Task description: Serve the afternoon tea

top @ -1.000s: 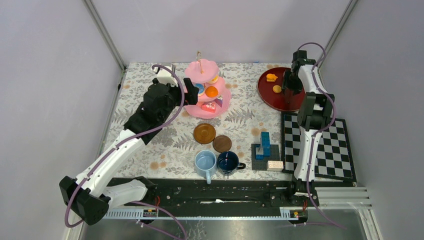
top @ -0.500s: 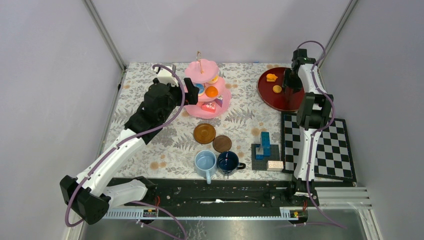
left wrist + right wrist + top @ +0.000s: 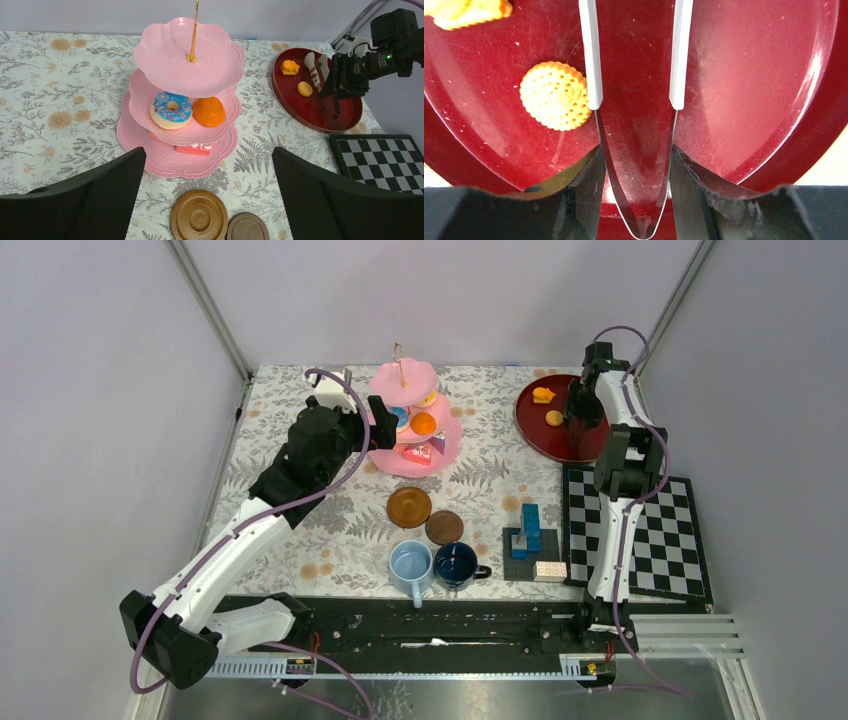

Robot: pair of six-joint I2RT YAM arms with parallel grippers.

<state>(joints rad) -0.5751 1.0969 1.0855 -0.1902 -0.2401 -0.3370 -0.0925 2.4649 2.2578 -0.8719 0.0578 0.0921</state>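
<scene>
The pink stand [image 3: 150,145] with three plates sits near the back of the table [image 3: 340,540]. A blue doughnut [image 3: 171,109] and an orange bun [image 3: 209,111] lie side by side on its middle plate. A red and pink cake slice [image 3: 194,148] lies on the bottom plate. The top plate has only the gold stick in its middle.

The left pincer [image 3: 378,430] is next to the stand, on its left side. Its two black fingers are wide apart and hold nothing.

A big red tray [image 3: 749,75] is at the back right of the table. On it are a round yellow cookie [image 3: 555,95] and an orange pastry [image 3: 469,12]. The right pincer [image 3: 634,105] points down over the tray. Its two black fingers are partly closed and hold white tongs between them. The cookie is just beside one tip of the tongs. I cannot tell if the tips touch the tray.

In front of the stand are two brown saucers, a bigger one [image 3: 409,506] and a darker one [image 3: 444,527], close together. Nearer the front are the light-blue mug [image 3: 410,567] and the dark-blue mug [image 3: 456,565], right next to each other.

A stack of blue blocks [image 3: 527,530] stands to the right of the mugs, and a black-and-white checked board [image 3: 650,540] lies beside it.
</scene>
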